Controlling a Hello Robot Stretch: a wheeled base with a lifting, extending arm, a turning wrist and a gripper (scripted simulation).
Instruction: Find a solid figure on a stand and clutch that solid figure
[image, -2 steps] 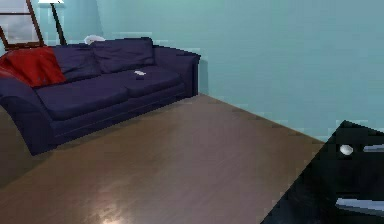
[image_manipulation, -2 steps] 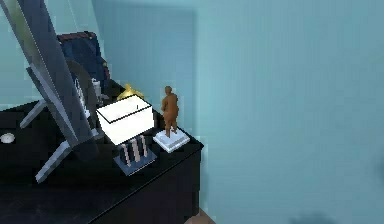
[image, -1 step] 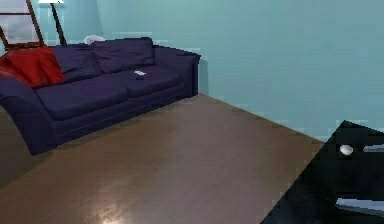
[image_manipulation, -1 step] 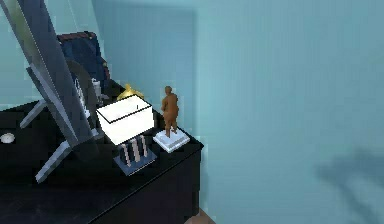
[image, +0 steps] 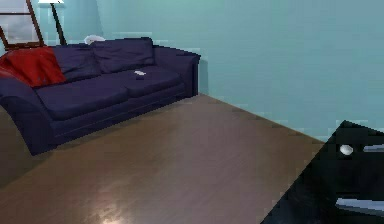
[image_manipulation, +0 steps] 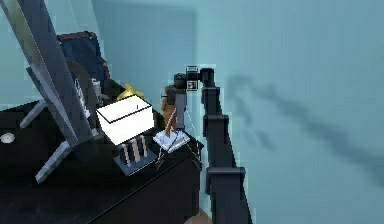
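In the arm side view the dark arm (image_manipulation: 215, 130) rises from the bottom edge over a black stand (image_manipulation: 90, 190). At the arm's far end are the white marker squares, and left of them my gripper (image_manipulation: 173, 122) points down. Right under it a small slender brownish figure (image_manipulation: 171, 130) stands on a pale flat base (image_manipulation: 170, 144) on the stand's far corner. I cannot tell whether the gripper touches the figure or holds anything.
A large flat screen (image_manipulation: 50, 85), a white box-like shade (image_manipulation: 125, 120) and a yellow thing (image_manipulation: 128, 92) share the stand. The forward view has a navy sofa (image: 90, 90) with a red cushion (image: 35, 67), open wooden floor (image: 170, 160) and the black stand's corner (image: 340, 195).
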